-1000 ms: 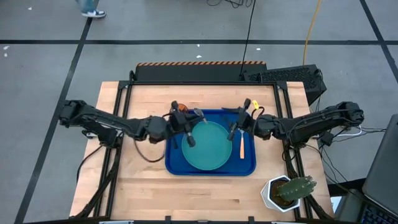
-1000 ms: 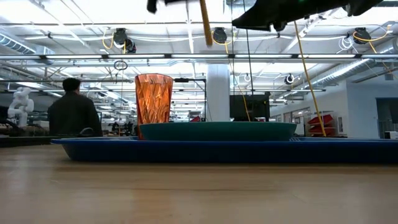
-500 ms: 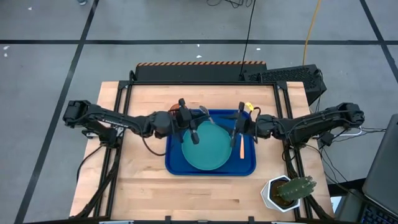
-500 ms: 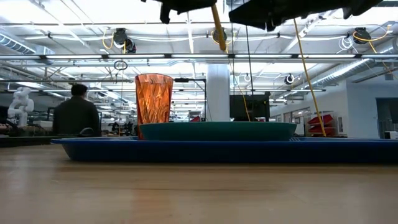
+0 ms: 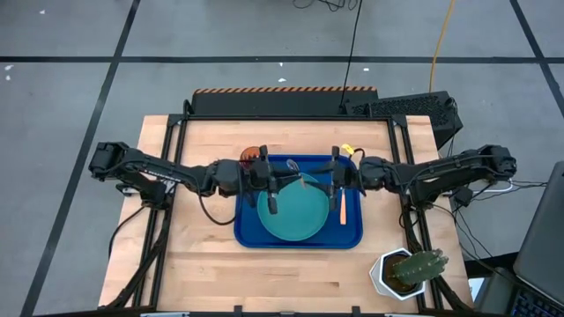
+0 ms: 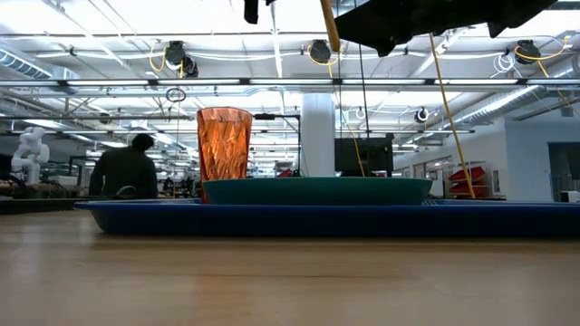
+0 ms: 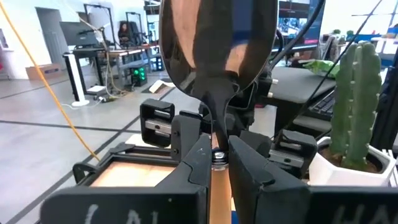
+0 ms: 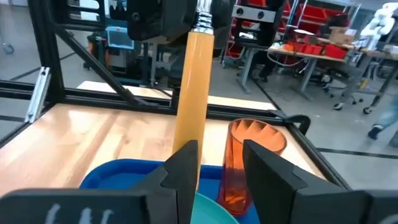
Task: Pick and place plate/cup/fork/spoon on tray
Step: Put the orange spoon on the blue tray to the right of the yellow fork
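The blue tray (image 5: 352,236) lies mid-table with the teal plate (image 5: 295,216) flat in it. The amber cup (image 5: 256,155) stands upright at the tray's far left corner, and the fork (image 5: 343,208) lies along its right side. My left gripper (image 5: 284,174) is shut on the spoon (image 5: 294,165) above the plate's far part. My right gripper (image 5: 334,178) is open and empty above the tray's far right part, facing the left one. In the right wrist view the spoon's orange handle (image 8: 194,87) hangs just ahead of its fingers (image 8: 186,162). My left gripper pinches the spoon at its thin metal neck (image 7: 216,157), where the orange handle begins, between its two fingers. The fingers come level from the table's left. The spoon is lifted clear of the plate, bowl (image 7: 217,43) up and handle (image 6: 328,23) slanting down below the fingers.
A white pot with a cactus (image 5: 410,271) stands at the table's near right corner. Bare wood lies left of the tray and along the near edge. A person (image 6: 125,172) stands in the room beyond the table.
My left gripper has carried the spoon toward the table's right, over the plate's far part, closer to my right gripper. The spoon's handle now hangs a little higher. My right gripper has shifted slightly toward the near edge.
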